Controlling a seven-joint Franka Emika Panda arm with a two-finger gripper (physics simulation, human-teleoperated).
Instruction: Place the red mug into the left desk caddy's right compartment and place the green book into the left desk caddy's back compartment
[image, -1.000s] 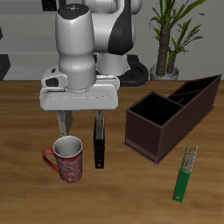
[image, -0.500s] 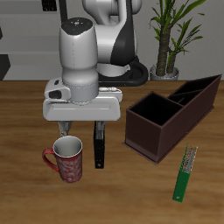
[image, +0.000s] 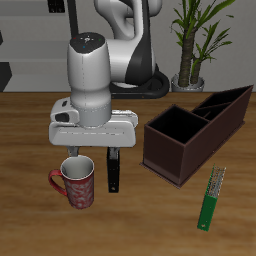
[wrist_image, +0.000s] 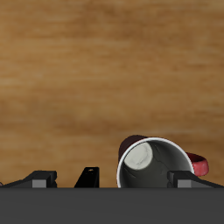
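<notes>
The red mug (image: 76, 184) stands upright on the table near the front edge, handle pointing away from the black book. It also shows in the wrist view (wrist_image: 156, 165), white inside. My gripper (image: 91, 154) hangs just above the mug, open and empty. In the wrist view the gripper (wrist_image: 114, 180) has one finger (wrist_image: 187, 179) over the mug's rim and the other across the black book from it. The left desk caddy (image: 176, 156) lies apart from it, its squarish right compartment (image: 176, 125) nearest the mug. The green book (image: 211, 198) stands upright in front of the caddy.
A black book (image: 115, 171) stands upright right beside the mug, between it and the caddy. A potted plant (image: 193, 42) stands behind the caddy at the table's back. The robot's base is behind the gripper.
The gripper has come down toward the mug and shifted slightly toward it. The mug, books and caddy have not moved.
</notes>
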